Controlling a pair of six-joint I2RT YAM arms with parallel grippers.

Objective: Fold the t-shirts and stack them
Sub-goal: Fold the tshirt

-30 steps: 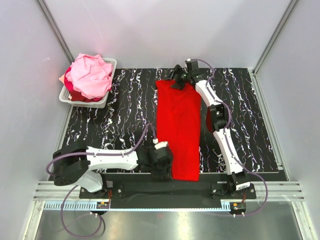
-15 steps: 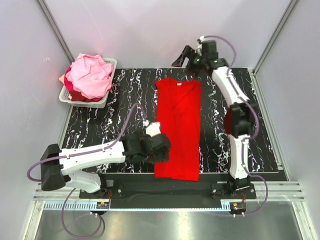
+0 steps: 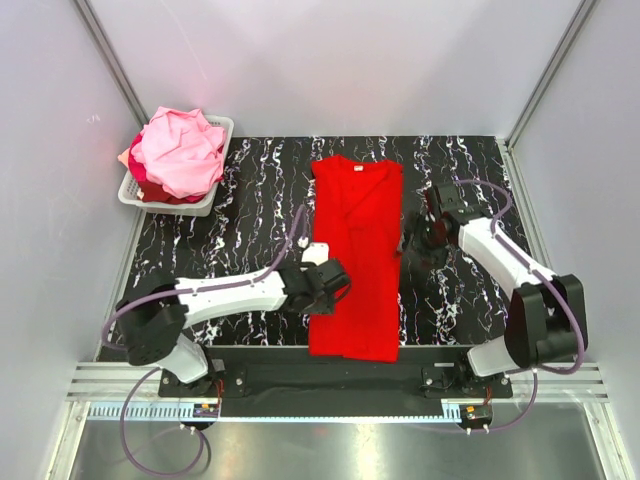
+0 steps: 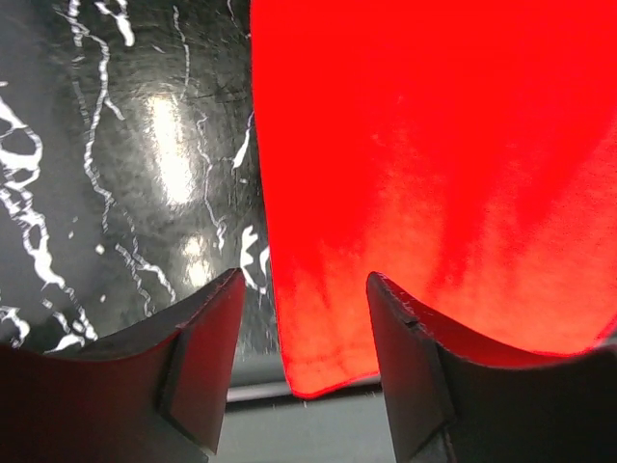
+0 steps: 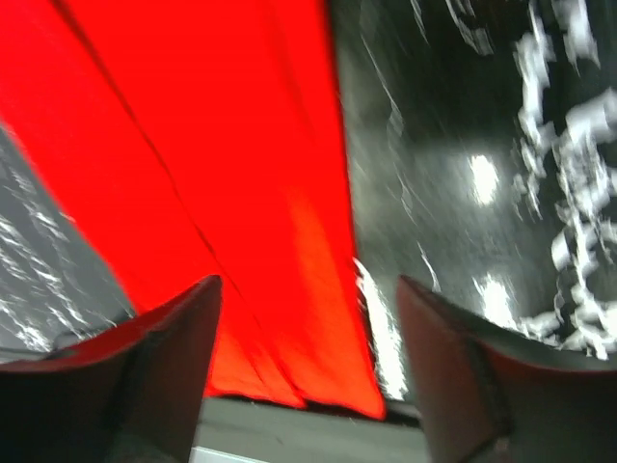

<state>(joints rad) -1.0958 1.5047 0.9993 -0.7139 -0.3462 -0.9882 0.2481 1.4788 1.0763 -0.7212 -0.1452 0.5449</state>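
Note:
The red t-shirt (image 3: 355, 255) lies flat on the black marbled mat (image 3: 240, 220), folded into a long strip, white neck label at the far end. My left gripper (image 3: 337, 287) is open and empty over the strip's left edge; the left wrist view shows the red t-shirt (image 4: 434, 164) and its near corner between my fingers. My right gripper (image 3: 412, 240) is open and empty just right of the strip's right edge; the right wrist view, blurred, shows the red cloth (image 5: 212, 193). Pink and peach t-shirts (image 3: 180, 150) are heaped in the basket.
A white slotted basket (image 3: 205, 205) stands at the mat's far left corner. The mat's near edge and a metal rail (image 3: 320, 385) run below the shirt's hem. Grey walls enclose the table on three sides.
My right arm has come back from the far end of the shirt to its right edge near the middle. My left gripper shifted slightly along the shirt's left edge. The shirt stayed put.

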